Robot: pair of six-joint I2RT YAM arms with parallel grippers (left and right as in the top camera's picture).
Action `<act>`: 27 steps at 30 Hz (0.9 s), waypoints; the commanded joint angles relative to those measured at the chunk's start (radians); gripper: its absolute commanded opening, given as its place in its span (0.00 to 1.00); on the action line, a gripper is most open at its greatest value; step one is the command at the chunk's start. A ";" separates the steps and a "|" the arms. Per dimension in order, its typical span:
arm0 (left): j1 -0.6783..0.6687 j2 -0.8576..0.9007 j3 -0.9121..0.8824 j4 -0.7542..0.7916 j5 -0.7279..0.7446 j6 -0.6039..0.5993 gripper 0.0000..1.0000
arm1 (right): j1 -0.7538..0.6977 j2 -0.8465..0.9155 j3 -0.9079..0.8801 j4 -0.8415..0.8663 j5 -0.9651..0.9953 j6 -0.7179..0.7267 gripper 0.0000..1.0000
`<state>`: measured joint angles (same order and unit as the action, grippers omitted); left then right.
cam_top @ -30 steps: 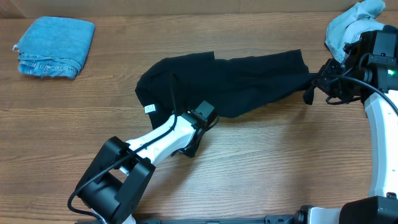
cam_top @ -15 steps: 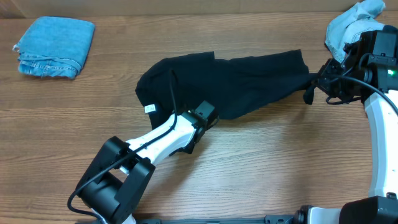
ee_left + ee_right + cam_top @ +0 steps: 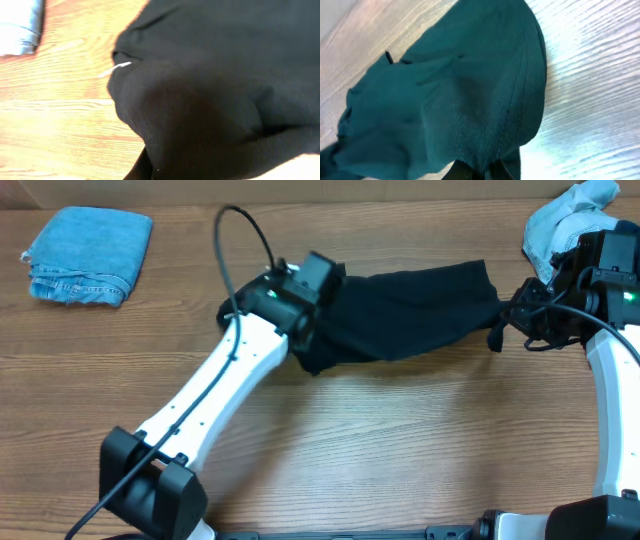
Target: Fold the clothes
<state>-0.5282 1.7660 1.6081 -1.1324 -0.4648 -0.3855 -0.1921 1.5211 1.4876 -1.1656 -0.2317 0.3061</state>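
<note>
Cloth has moved: left gripper, clamped on the large plain black short-sleeved T-shirt, carried its near edge across the table; right gripper pinches the right end. A fold seems begun.

My left arm: white tube, black joints.
My cable: thin, black, loopy.
My right arm: white, black top, green light.
</note>
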 commanded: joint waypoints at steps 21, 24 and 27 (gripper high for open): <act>0.155 0.039 0.178 -0.191 0.002 0.018 0.04 | -0.006 -0.006 0.023 -0.052 0.051 -0.049 0.04; 0.145 0.032 0.179 -0.239 0.006 -0.014 0.04 | -0.006 -0.006 0.023 -0.051 0.051 -0.049 0.04; 0.142 0.039 0.179 -0.197 0.007 0.015 0.06 | -0.005 -0.005 0.023 -0.006 0.051 -0.048 0.04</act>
<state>-0.3767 1.7943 1.7618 -1.3670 -0.4534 -0.3676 -0.1921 1.5211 1.4876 -1.2148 -0.2008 0.2695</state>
